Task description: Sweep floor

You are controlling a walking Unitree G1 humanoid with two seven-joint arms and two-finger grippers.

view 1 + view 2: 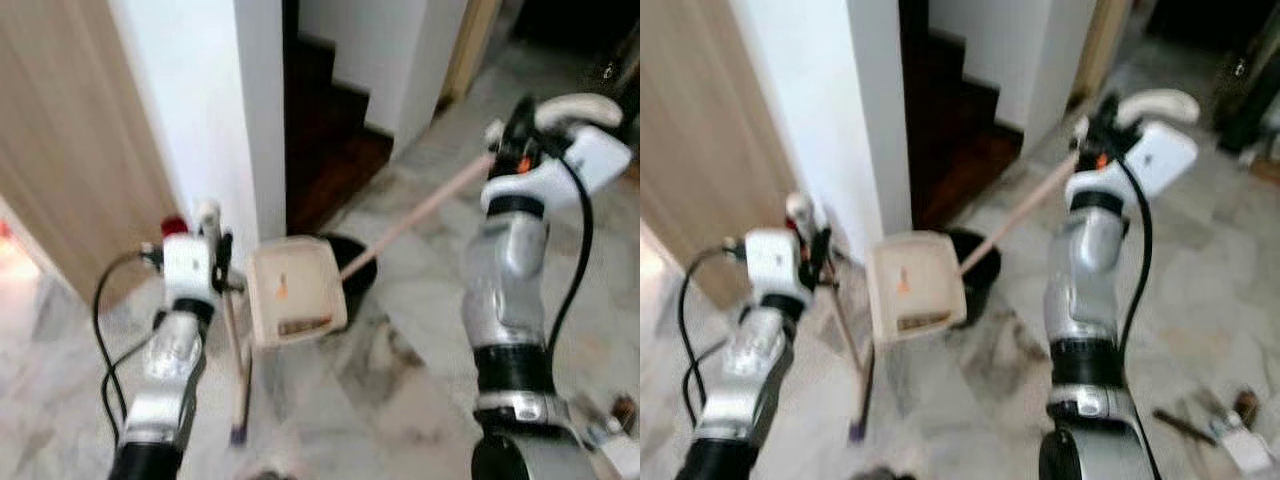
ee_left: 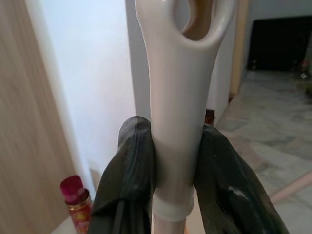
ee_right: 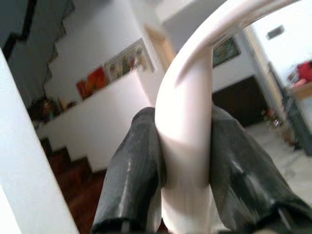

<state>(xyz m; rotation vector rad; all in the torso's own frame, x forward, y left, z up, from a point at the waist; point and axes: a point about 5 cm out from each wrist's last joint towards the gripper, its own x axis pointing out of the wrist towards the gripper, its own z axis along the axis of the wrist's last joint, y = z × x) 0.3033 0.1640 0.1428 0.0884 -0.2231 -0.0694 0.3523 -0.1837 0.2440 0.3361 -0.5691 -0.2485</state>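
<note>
Right gripper [image 1: 508, 140]: your fingers are clamping dustpan [image 1: 420, 212], shaft slanting down-left | left gripper [image 1: 213, 262]: clamping broom [image 1: 292, 290], pan lying just beside the broom head.

Both eye views are softly motion-blurred under even daylight, dark only in the stairwell [image 1: 320, 130] at twelve o'clock, while the wrist views blur close up.

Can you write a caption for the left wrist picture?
Left gripper clamps the broom handle beside a white wall.

Head stereo pair, downward over marble floor [image 1: 400, 370]; wrist cameras close along clamped handles.
</note>
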